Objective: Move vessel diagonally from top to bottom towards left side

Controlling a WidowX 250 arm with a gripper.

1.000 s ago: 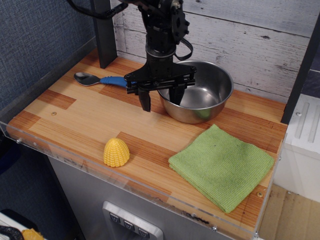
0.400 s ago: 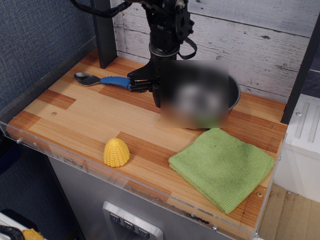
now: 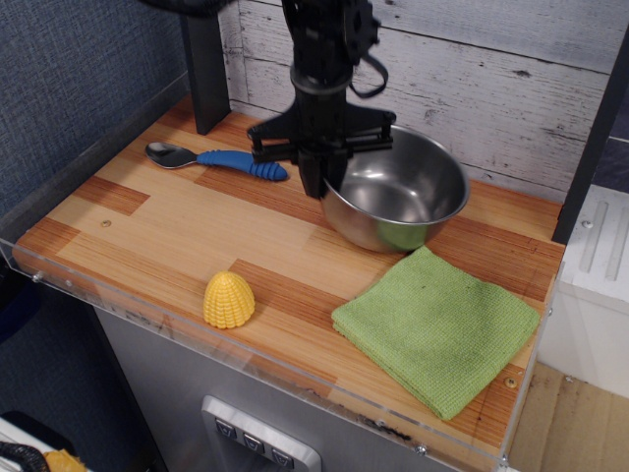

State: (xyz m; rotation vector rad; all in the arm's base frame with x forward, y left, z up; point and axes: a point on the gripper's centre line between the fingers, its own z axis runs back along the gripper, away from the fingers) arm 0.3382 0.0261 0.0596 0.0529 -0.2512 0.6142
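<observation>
text: none legible | labels: none | brands: none | numbers: none | signs: none | checked: every surface in the one camera view carries no readable writing

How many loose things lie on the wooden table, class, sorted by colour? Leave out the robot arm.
Silver: 1, the vessel
Blue and silver: 1, the spoon
Yellow: 1, the corn toy
Green: 1, the cloth
Total: 4
</observation>
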